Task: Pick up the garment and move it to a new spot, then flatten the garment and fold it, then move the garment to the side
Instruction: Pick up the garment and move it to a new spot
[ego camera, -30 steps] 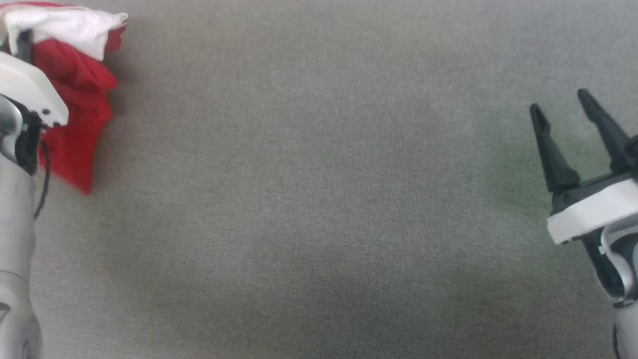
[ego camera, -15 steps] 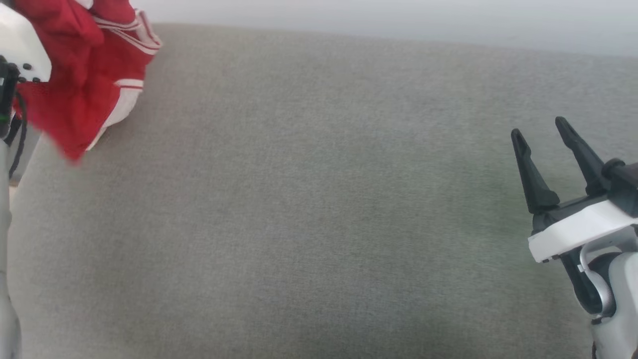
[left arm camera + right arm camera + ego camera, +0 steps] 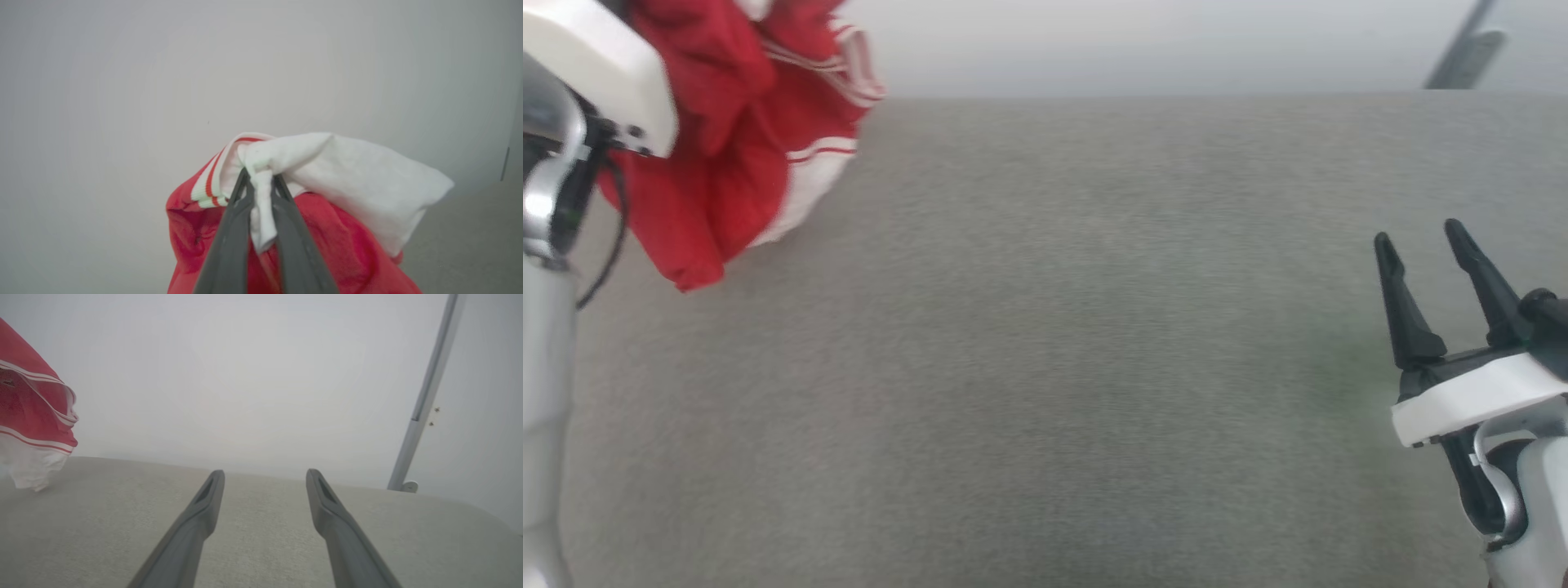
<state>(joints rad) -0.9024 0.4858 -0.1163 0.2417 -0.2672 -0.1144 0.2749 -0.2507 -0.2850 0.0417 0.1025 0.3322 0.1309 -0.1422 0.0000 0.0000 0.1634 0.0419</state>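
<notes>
The garment (image 3: pixel 735 155), bright red with white sleeves and red-white stripe trim, hangs bunched at the upper left of the head view, lifted off the grey surface (image 3: pixel 1045 343). In the left wrist view my left gripper (image 3: pixel 258 179) is shut on a white fold of the garment (image 3: pixel 347 175), with red cloth drooping below the fingers. In the head view the left wrist housing hides the gripper's fingers. My right gripper (image 3: pixel 1419 245) stands open at the right, fingers apart with nothing between them (image 3: pixel 265 477). The garment (image 3: pixel 32 416) hangs at the far left of the right wrist view.
The grey cloth-covered surface's far edge (image 3: pixel 1176 96) meets a pale wall. A grey pole (image 3: pixel 425 396) with a foot stands past the far right corner, also the pole (image 3: pixel 1462 49) in the head view.
The head camera has tilted up, bringing the far edge and wall into view. The garment hangs further right in view, with its striped trim and white sleeve showing. The right gripper stays open.
</notes>
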